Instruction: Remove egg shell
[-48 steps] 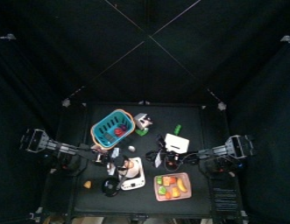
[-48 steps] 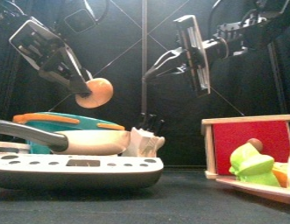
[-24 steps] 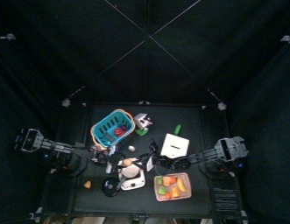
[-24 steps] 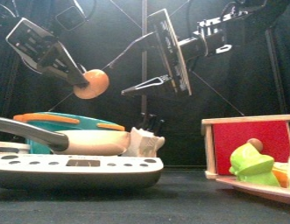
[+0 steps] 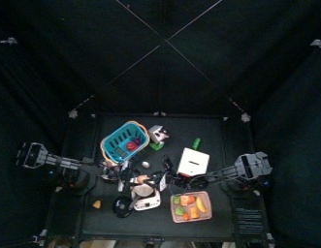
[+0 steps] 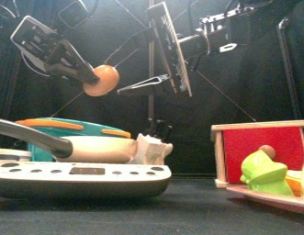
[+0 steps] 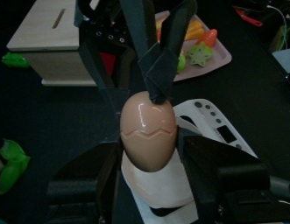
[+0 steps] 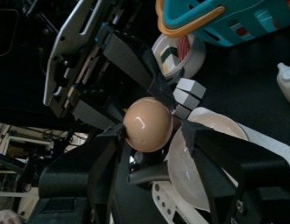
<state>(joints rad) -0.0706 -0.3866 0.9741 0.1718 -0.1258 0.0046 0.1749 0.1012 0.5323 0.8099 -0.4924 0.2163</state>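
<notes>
Black curtains behind; right fingers (image 6: 152,84) have spread wide and closed in on the egg (image 6: 103,79); left fingers (image 7: 152,162) grip it; shell unremoved.

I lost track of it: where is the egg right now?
The egg hangs in the air, left in the front view, gripped by the left gripper above the toy stove.

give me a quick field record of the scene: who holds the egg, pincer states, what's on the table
egg holder: left pincer, shut on the toy egg, held in the air
egg shell: zigzag seam visible, both halves on
right pincer: open, its fingers either side of the egg, not closed on it
below egg: white toy stove
table, back: teal basket
table, right front: tray of toy food
</notes>
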